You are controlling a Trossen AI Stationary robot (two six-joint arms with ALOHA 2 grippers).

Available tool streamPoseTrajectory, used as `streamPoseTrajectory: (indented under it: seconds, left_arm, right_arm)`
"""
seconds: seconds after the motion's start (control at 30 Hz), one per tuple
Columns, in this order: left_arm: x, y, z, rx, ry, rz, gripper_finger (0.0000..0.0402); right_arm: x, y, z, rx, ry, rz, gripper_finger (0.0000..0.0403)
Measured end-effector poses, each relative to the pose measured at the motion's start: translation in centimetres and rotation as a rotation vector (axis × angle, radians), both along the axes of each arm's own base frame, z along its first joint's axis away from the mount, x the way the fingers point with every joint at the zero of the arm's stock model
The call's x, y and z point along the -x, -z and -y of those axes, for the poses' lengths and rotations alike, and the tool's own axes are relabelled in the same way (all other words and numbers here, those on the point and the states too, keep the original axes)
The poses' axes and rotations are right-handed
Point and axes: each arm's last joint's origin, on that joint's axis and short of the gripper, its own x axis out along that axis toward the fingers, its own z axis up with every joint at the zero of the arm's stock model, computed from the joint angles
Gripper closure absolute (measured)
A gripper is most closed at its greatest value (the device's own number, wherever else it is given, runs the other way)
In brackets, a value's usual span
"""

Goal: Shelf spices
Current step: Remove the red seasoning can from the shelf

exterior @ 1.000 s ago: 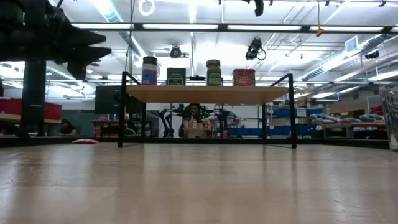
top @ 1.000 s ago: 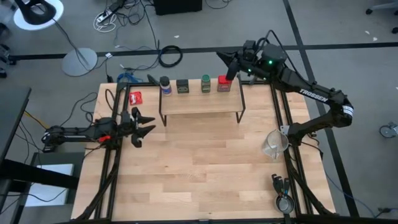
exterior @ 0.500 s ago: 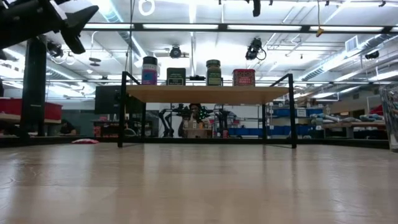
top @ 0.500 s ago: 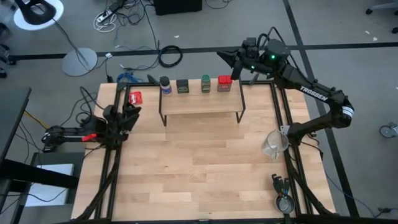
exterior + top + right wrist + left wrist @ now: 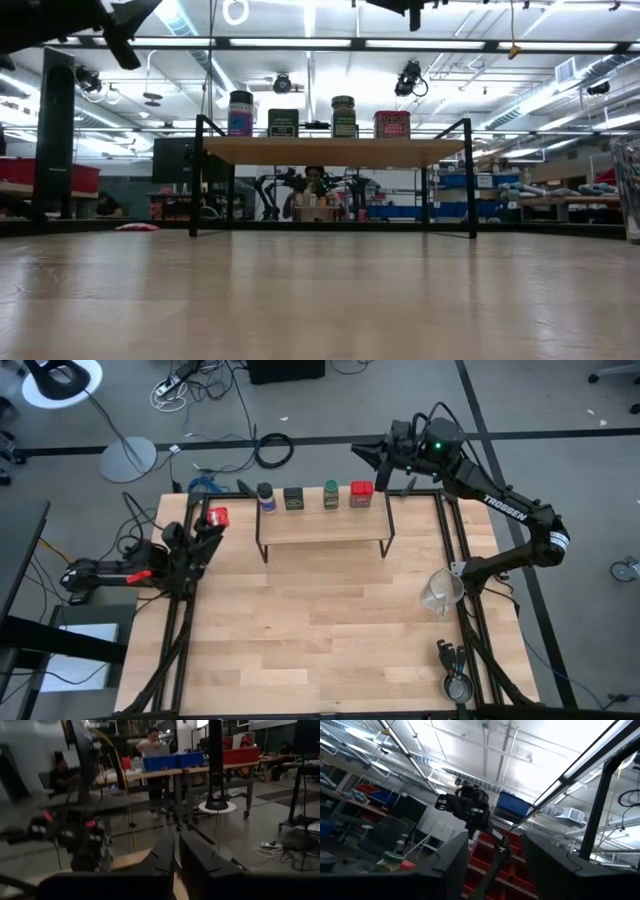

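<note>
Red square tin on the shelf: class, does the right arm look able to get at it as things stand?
Probably yes. The right gripper hangs just behind the red square tin, which ends the row on the shelf, with nothing above it or on its outer side.

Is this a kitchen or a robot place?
Most likely a robot lab or workshop, not a kitchen. Long ceiling lights hang over workbenches with blue bins, cables snake across the grey floor, and the spices sit on a small test shelf.
</note>
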Motion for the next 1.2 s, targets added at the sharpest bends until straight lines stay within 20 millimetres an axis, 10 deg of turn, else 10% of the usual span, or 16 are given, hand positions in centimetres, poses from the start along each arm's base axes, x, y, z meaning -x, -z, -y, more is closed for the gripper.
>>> streamPoseTrajectory:
  seconds: [0.7,1.2]
  left_arm:
    - [-3.2,-12.3,0.1,-0.341,-0.112,-0.491,0.021]
    - [-3.2,-15.7,-0.3,-0.503,-0.313,-0.621,0.0141]
  right_arm:
    - [1.2,-2.1,-0.7,0.162,-0.017,-0.276,0.0192]
    - [1.5,-0.4,-0.4,0.185,0.09,-0.488,0.0075]
